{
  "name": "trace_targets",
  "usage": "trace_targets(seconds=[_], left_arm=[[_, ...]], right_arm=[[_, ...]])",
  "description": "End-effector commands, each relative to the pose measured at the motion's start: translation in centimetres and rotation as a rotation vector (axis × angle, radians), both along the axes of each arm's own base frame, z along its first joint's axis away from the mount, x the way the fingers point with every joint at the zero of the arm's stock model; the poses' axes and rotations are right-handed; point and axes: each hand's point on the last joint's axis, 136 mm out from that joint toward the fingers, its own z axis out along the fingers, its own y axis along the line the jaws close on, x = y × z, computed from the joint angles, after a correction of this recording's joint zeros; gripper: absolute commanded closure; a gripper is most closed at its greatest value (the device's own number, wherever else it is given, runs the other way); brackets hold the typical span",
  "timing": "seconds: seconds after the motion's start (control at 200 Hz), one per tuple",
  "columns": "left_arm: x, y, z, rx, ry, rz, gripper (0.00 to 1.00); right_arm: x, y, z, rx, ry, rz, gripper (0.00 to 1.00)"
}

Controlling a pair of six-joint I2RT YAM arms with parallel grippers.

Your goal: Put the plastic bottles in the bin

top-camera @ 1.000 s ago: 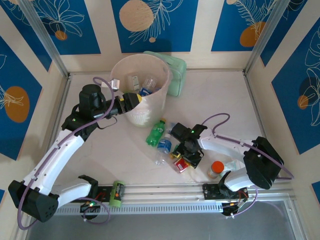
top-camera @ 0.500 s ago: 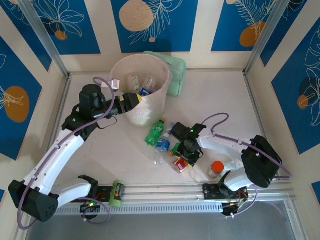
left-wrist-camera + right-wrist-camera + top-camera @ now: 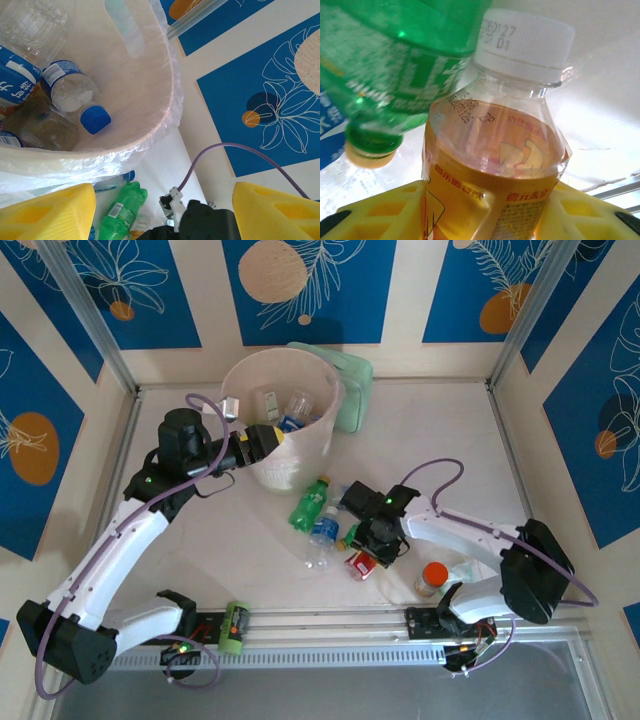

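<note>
In the overhead view the bin point(image 3: 300, 455) stands at upper centre, close to the back wall, with a pale green box point(image 3: 355, 390) just behind its right side. The table point(image 3: 450, 440) lies bare across the upper right, out to the metal rail along the right wall. The lower centre is crowded: a green bottle point(image 3: 311, 502) and a clear blue-labelled bottle point(image 3: 324, 532) lie just below the bin, and an orange-capped jar point(image 3: 432, 580) stands near the front rail. The right pincer point(image 3: 485, 215) sits amid that cluster, its yellow fingers point(image 3: 380, 210) closed tight on both sides of a yellow-labelled bottle point(image 3: 495, 150) with a white cap. The left pincer point(image 3: 272, 437) hangs at the bin's lower-left rim, about half spread, gripping nothing. Several bottles point(image 3: 75, 97) lie inside the bin.
</note>
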Motion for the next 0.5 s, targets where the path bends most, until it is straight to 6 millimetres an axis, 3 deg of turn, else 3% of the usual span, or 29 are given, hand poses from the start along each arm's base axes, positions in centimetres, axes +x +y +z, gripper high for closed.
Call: trace_targets(seconds=[0.0,0.25,0.495], left_arm=[[-0.1,-0.2,0.3,-0.015,-0.009,-0.009,0.28],[-0.5,-0.5,1.4,-0.053,-0.024,-0.028,0.27],[-1.8,-2.0,5.1,-0.253,-0.048,-0.133,0.23]], right_arm=[[0.3,-0.4,2.4,0.006,-0.066,0.027,0.53],[3.2,0.4,9.1,0.175,-0.327,0.068,0.54],[7.4,0.7,18.9,0.407,-0.686,0.083,0.54]])
